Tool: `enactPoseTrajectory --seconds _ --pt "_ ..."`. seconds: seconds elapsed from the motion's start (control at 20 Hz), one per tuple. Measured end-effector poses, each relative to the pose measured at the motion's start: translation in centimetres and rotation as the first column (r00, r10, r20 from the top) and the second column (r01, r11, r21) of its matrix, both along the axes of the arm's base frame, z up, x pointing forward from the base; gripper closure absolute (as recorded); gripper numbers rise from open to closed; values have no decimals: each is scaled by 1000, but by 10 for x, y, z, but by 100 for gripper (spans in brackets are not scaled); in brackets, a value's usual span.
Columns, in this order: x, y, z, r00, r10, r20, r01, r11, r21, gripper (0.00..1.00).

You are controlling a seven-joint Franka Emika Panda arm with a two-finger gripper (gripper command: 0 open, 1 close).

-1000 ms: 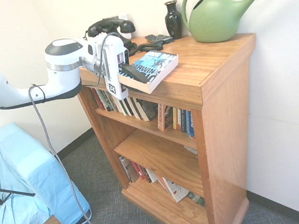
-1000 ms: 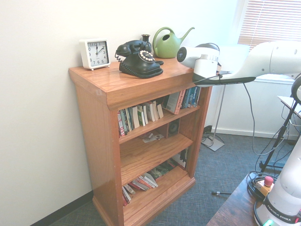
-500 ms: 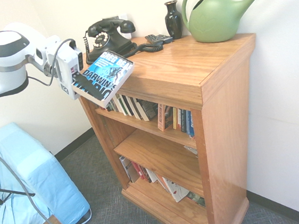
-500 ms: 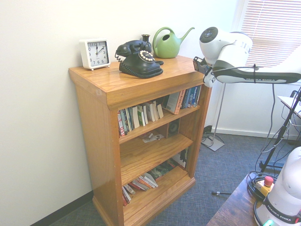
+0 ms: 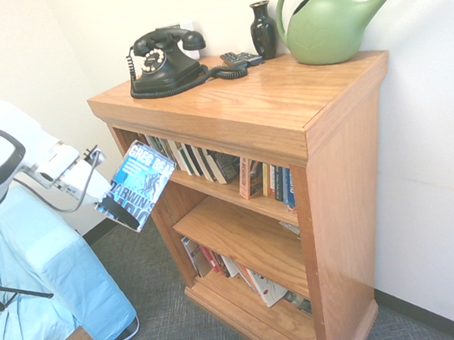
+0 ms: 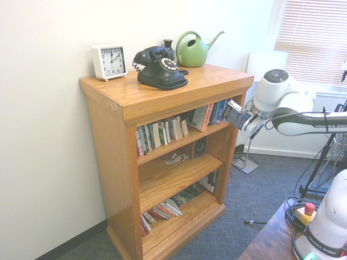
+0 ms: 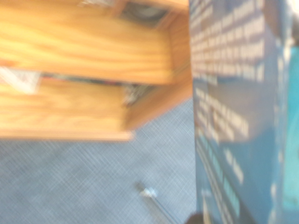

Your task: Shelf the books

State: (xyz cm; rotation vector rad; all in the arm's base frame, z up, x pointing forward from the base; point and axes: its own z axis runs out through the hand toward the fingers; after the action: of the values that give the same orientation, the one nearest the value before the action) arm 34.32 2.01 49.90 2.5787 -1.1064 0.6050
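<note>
Paperback point(image 5: 137, 186) now held in mid-air off the open front of the shelf point(image 5: 300, 89), level with the top tier, cover tilted up toward the camera, "DARWIN'S" lettering legible. Clamped in gripper point(image 5: 111, 208) at its lower edge; jaws narrow, closed on the book. Not touching any woodwork.

Change noted: a second ago, book lay flat on the shelf top beside the phone point(image 5: 162, 56) w/ gripper on it; half a sec ago, lifted and tipped just off the front edge; now lower and further out, clear of the overhang. Shelf top left w/ phone, vase point(image 5: 262, 28), watering can point(image 5: 329, 17), clock (remote-like item behind the phone cord also unmoved). Judgement: pick-up done, transfer under way, insertion not yet begun. Top tier partly filled w/ upright spines point(image 5: 202, 163); middle tier point(image 5: 242, 237) mostly bare, so likeliest slot, though target not determinable.

View differences: first ext. view shows cover and tilt plainly. Second ext. view shows book point(image 6: 234, 114) small and edge-on at gripper point(image 6: 239, 117), close to the shelf's right upright, plus clock point(image 6: 109, 61) hidden from the first. Wrist view blurred: back-cover text point(image 7: 233, 112), shelf boards point(image 7: 84, 56), carpet point(image 7: 93, 182) below; no grip detail obtainable.
</note>
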Motion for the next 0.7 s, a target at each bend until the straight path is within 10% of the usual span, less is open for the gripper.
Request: enactPoseTrajectory --seconds 0.7 --pt "94 -24 -68 996 72 47 -76 992 99 100"
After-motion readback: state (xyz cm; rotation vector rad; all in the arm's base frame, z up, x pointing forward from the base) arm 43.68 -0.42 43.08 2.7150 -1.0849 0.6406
